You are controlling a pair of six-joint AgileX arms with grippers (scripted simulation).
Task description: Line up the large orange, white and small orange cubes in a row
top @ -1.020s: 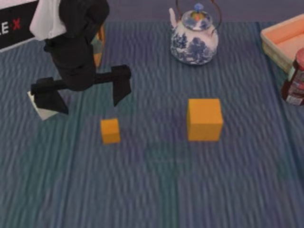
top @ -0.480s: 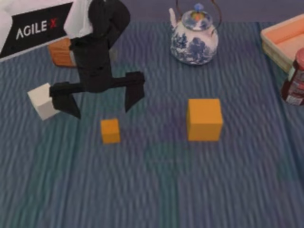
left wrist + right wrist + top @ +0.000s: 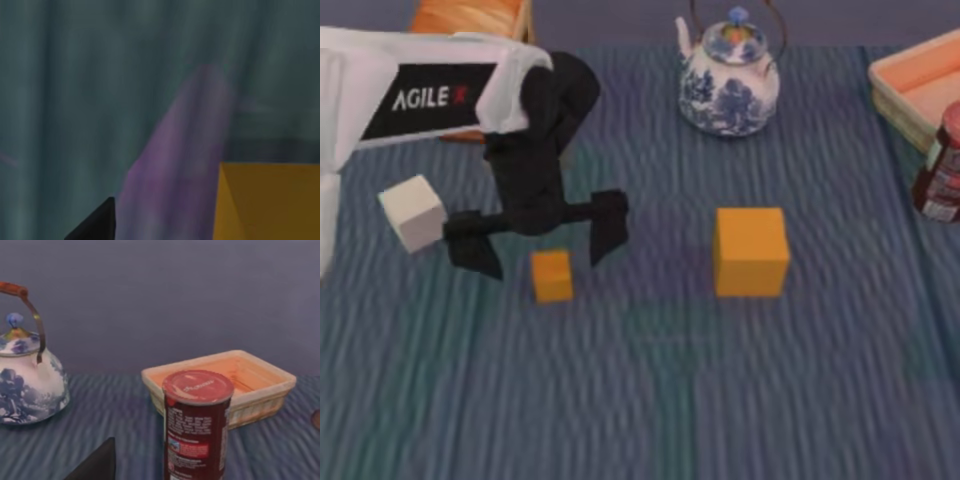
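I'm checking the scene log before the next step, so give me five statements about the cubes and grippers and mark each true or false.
1. The left gripper is open above the small orange cube. True.
2. The white cube is held between the left gripper's fingers. False: it sits free on the table, to the gripper's left.
3. The large orange cube lies right of the small one. True.
4. The three cubes touch one another. False: all stand apart.
5. The teapot stands on the large orange cube. False: it stands on the table behind it.
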